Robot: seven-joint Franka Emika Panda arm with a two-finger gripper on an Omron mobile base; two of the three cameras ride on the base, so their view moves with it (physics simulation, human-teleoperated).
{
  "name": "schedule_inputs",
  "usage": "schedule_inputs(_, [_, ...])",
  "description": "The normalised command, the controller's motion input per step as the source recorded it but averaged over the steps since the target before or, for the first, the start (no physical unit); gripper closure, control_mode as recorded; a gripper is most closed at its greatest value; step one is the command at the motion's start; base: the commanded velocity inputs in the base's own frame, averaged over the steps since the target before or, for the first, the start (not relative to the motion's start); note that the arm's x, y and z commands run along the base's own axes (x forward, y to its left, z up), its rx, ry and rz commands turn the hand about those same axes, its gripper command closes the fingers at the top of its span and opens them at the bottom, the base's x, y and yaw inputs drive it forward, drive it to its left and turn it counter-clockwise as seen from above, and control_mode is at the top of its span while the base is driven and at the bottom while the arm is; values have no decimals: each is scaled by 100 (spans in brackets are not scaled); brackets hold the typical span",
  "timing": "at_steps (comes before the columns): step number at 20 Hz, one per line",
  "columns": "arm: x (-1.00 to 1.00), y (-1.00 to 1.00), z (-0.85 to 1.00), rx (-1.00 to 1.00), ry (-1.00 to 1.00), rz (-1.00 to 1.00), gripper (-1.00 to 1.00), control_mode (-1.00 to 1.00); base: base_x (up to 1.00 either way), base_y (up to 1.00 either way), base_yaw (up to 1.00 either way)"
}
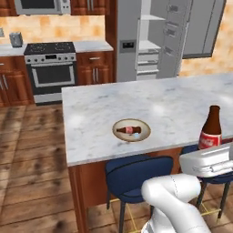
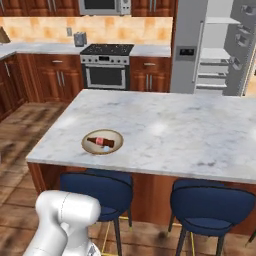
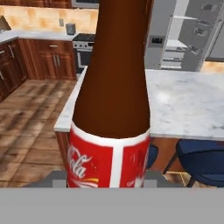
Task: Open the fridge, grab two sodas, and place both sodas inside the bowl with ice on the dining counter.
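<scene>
My gripper [image 1: 210, 146] is shut on the lower body of an upright soda [image 1: 210, 129], a dark brown bottle with a red label, held over the near right edge of the dining counter [image 1: 182, 109]. Close up in the hand view, the same soda [image 3: 114, 100] rises between my fingertips. A second soda [image 1: 129, 130] lies on its side in the tan bowl with ice [image 1: 144, 125], left of my gripper, near the counter's front edge. In the right base view this bowl [image 2: 102, 132] holds that soda [image 2: 101, 142] too. The fridge [image 1: 127, 41] stands behind the counter, its right door swung open on grey shelves.
Blue stools [image 1: 136, 175] [image 2: 212, 202] stand along the counter's near side below my arm. A stove [image 1: 51, 68] and reddish wood cabinets [image 2: 55, 75] line the back wall at the left. Wood floor lies to the left of the island.
</scene>
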Motion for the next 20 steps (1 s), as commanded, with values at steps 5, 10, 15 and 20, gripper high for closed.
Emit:
schedule_inputs(5, [0, 0, 0, 0, 0, 0, 100, 100, 86, -50, 33])
schedule_inputs(10, [0, 0, 0, 0, 0, 0, 100, 100, 99, -31, 22])
schedule_inputs(15, [100, -16, -6, 0, 37, 16, 100, -100, 0, 0, 0])
schedule_inputs(20, [100, -7, -40, -4, 50, 19, 100, -100, 0, 0, 0])
